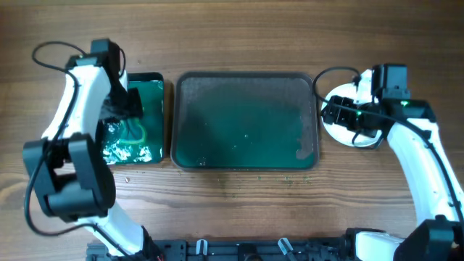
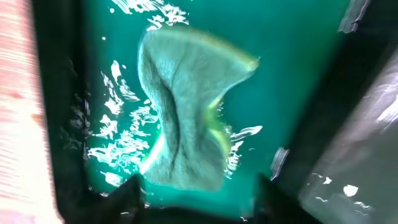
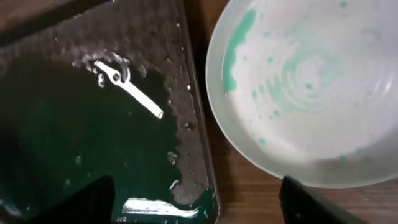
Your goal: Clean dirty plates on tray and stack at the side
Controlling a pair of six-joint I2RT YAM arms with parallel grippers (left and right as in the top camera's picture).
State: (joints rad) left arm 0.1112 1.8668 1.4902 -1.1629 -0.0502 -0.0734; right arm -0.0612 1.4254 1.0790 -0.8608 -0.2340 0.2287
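Observation:
The large dark grey-green tray (image 1: 245, 119) lies mid-table with no plates on it; its wet right end shows in the right wrist view (image 3: 93, 124). A white plate (image 1: 346, 123) sits on the wood right of the tray, partly under my right arm. In the right wrist view this plate (image 3: 305, 87) carries green smears. I cannot tell whether other plates lie under it. My right gripper (image 1: 332, 110) (image 3: 196, 202) is open and empty, over the gap between tray and plate. My left gripper (image 1: 125, 101) (image 2: 196, 193) is open and empty above a crumpled sponge (image 2: 186, 106) in the small green tray.
The small bright green tray (image 1: 134, 123) holds wet green liquid and the sponge (image 1: 129, 132), left of the large tray. A thin white streak (image 3: 134, 93) lies on the large tray. Cables run at the back near both arms.

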